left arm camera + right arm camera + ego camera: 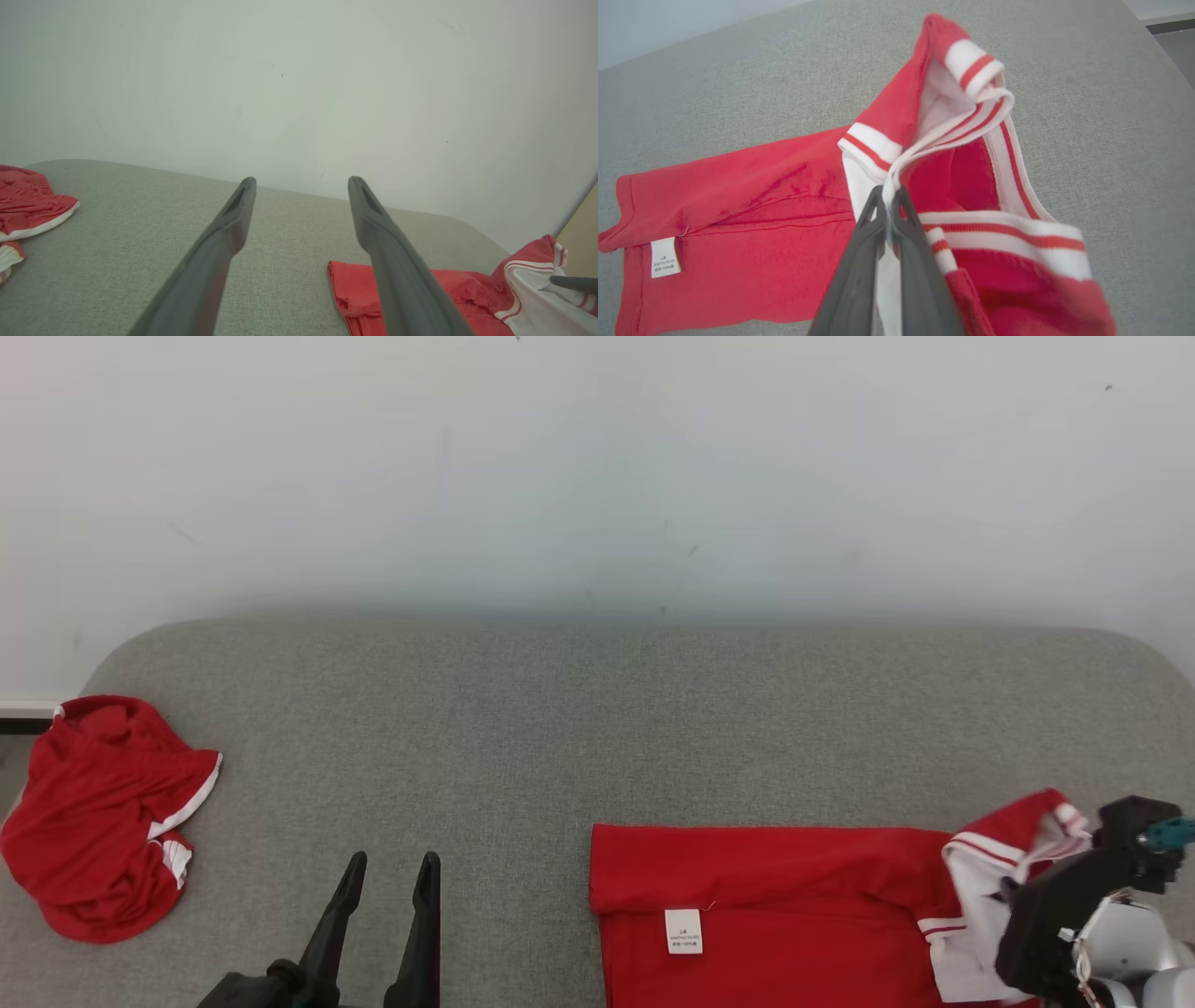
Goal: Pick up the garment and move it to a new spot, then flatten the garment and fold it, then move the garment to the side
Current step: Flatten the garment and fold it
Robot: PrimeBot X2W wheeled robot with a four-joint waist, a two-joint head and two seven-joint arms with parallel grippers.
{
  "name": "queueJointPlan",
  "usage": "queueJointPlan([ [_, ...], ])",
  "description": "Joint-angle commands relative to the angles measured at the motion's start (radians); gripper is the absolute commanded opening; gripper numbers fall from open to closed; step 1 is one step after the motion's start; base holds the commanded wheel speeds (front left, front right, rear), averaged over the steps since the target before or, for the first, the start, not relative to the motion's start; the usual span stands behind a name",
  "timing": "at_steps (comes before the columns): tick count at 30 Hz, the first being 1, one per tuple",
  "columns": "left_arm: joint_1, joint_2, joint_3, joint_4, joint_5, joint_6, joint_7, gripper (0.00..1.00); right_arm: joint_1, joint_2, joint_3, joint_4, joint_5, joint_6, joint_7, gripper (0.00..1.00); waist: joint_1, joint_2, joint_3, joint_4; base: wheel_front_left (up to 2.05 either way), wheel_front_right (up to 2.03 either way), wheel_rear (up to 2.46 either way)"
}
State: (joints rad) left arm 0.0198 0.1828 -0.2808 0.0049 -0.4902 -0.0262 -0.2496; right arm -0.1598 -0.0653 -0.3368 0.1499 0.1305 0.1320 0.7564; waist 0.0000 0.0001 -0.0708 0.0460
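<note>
Red garment (775, 915) stretches left-to-right, striped right end clamped in right fingers (859, 261); left fingers (334, 915) apart.

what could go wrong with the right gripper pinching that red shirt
1. The right gripper pinches only a thin fold of white trim; the garment may slip out on lifting.
2. The left gripper hangs open away from the cloth, so a one-point lift would likely bunch it.
3. A crumpled red garment lies at the left; dragging that way could tangle both.
</note>
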Motion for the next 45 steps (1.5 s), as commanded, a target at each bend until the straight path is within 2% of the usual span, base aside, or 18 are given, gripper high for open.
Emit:
queueJointPlan([
  [1, 0.008, -0.003, 0.001, 0.003, -0.001, 0.0, -0.006, 1.0, 0.013, 0.0, 0.013, -0.014, 0.017, -0.002, 0.006, 0.0, 0.0, -0.0001, -0.003, -0.002, 0.0, 0.0, 0.0],
  [4, 0.011, -0.006, -0.001, 0.007, -0.002, -0.004, -0.008, 1.0, 0.036, 0.011, 0.117, -0.065, 0.091, -0.002, 0.037, 0.0, 0.0, -0.0001, -0.006, -0.001, 0.0, 0.0, 0.0],
  [9, 0.002, -0.007, -0.009, 0.015, 0.0, -0.012, -0.009, 1.0, 0.009, 0.014, 0.257, -0.03, 0.187, -0.002, 0.041, 0.0, 0.0, -0.0001, -0.007, 0.017, 0.0, 0.0, 0.0],
  [11, -0.002, -0.007, -0.013, 0.019, 0.0, -0.016, -0.009, 1.0, -0.012, 0.014, 0.301, 0.017, 0.24, -0.002, 0.014, 0.0, 0.0, -0.0001, -0.007, 0.028, 0.0, 0.0, 0.0],
  [18, -0.021, -0.006, -0.037, 0.032, 0.012, -0.02, 0.002, 1.0, -0.112, 0.015, 0.453, 0.219, 0.326, -0.002, -0.113, 0.0, 0.0, -0.0001, -0.008, 0.089, 0.0, 0.0, 0.0],
  [24, -0.021, -0.006, -0.048, 0.037, 0.011, -0.024, 0.005, 1.0, -0.201, 0.015, 0.567, 0.343, 0.403, -0.002, -0.226, 0.0, 0.0, -0.0001, -0.005, 0.13, 0.0, 0.0, 0.0],
  [33, -0.03, -0.006, -0.055, 0.039, 0.005, -0.022, 0.005, 1.0, -0.261, 0.015, 0.667, 0.455, 0.52, -0.002, -0.343, 0.0, 0.0, -0.0001, -0.003, 0.175, 0.0, 0.0, 0.0],
  [36, -0.032, -0.004, -0.056, 0.041, 0.004, -0.023, 0.004, 1.0, -0.265, 0.015, 0.68, 0.498, 0.503, -0.002, -0.36, 0.0, 0.0, -0.0001, -0.001, 0.182, 0.0, 0.0, 0.0],
  [45, -0.04, -0.001, -0.057, 0.041, 0.0, -0.019, 0.001, 1.0, -0.27, 0.015, 0.73, 0.425, 0.613, -0.002, -0.42, 0.0, 0.0, -0.0001, 0.004, 0.195, 0.0, 0.0, 0.0],
])
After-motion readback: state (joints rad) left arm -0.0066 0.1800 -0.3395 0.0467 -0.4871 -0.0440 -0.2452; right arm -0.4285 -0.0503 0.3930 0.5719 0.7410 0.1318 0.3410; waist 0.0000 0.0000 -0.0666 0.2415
